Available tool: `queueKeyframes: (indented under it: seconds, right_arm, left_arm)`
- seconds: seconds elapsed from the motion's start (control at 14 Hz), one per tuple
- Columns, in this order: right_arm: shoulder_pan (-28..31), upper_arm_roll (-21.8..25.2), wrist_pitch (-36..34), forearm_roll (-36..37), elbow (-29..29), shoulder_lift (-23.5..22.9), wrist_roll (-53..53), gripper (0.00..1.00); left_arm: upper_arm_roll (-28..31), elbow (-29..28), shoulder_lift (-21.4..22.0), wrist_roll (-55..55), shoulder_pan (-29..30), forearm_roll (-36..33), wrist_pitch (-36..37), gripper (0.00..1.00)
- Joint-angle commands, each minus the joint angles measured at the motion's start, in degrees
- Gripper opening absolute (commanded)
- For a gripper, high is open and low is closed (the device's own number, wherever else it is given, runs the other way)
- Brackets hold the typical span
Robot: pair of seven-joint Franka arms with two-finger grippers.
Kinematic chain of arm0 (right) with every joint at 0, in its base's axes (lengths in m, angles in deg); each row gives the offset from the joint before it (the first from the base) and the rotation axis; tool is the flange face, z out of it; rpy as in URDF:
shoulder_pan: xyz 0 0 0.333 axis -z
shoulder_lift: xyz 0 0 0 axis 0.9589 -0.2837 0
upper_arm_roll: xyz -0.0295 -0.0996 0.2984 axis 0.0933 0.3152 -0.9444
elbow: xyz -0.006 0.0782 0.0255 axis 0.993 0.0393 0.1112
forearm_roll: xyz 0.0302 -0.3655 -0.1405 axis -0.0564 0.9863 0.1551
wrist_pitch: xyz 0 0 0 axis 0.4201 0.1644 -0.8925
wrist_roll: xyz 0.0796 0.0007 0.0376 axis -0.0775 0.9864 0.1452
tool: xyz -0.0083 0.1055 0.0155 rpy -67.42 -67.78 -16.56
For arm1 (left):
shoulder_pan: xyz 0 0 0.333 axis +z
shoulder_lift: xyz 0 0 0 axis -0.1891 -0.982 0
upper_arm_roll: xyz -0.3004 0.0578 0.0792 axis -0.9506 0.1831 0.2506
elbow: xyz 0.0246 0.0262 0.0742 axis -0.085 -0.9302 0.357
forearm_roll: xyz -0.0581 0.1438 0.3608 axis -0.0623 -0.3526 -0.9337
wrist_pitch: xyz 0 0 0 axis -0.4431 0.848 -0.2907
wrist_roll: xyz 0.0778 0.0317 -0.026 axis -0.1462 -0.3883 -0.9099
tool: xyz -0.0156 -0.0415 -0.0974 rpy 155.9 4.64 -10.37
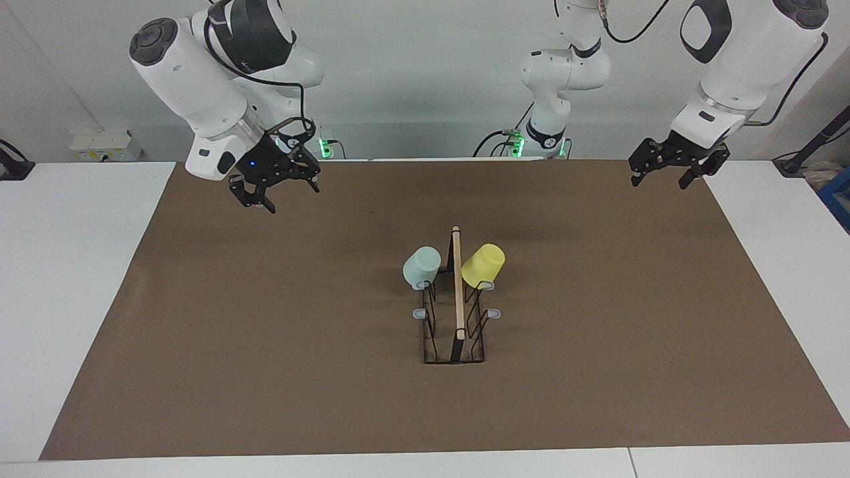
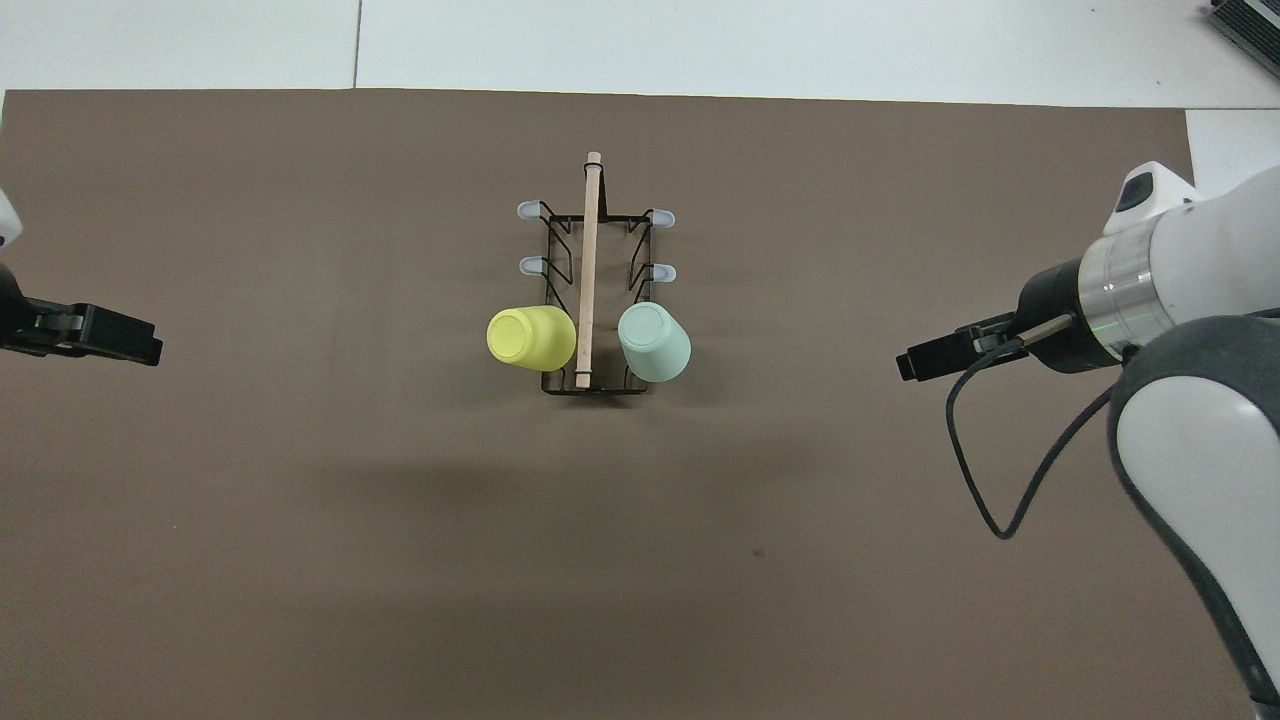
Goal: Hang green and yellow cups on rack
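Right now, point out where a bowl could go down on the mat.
Bare mat runs from the rack toward each arm's end. It is crowded only at the rack, where the green cup and yellow cup hang.

Facing view set high across the table, aimed at the robots, overhead view aimed steeply down, half a turn apart, brown mat [image 1: 265, 318] and rack [image 2: 590, 300] shared.

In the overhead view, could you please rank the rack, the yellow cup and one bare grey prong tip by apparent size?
1. Rack, clearly the largest.
2. Yellow cup.
3. Grey prong tip, the smallest.
The green cup looks the same size as the yellow one.
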Motion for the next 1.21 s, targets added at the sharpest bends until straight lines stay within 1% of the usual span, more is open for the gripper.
queueKeyframes:
  seconds: [0.0, 0.21, 0.36, 0.57, 0.86, 0.93, 1.14]
  right_arm:
    - [-1.8, 3.2, -0.3, 1.3, -0.4, 0.5, 2.7, 1.0]
    - [-0.6, 3.1, -0.6, 1.5, -0.1, 0.4, 3.0, 1.0]
    - [0.3, 3.0, -0.1, 1.9, 1.5, -0.1, 3.5, 1.0]
    - [2.4, 2.9, -1.6, 2.9, 4.4, -1.3, 9.1, 1.0]
    - [3.3, 2.7, -4.4, 10.9, 5.9, -1.4, 10.7, 1.0]
    - [3.7, 2.0, -5.3, 11.6, 6.6, -1.4, 10.7, 1.0]
    - [8.0, -2.0, -7.9, 13.1, 6.8, -1.5, 10.7, 1.0]
  left_arm:
    - [-0.2, -1.9, 1.4, -0.2, 0.6, 0.7, -0.6, 1.0]
    - [-0.2, -1.9, 1.4, -0.2, 0.6, 0.7, -0.7, 1.0]
    - [-0.2, -1.9, 1.4, -0.5, 0.6, 0.7, -0.7, 1.0]
    - [-0.2, -1.9, 1.4, -0.6, 0.6, 0.7, -0.5, 1.0]
    - [-0.2, -2.0, 1.4, -0.4, 0.6, 0.7, -0.6, 1.0]
    - [-0.2, -2.0, 1.4, -0.4, 0.5, 0.7, -0.6, 1.0]
    - [-0.2, -2.0, 1.4, -0.3, 0.5, 0.7, -0.8, 1.0]
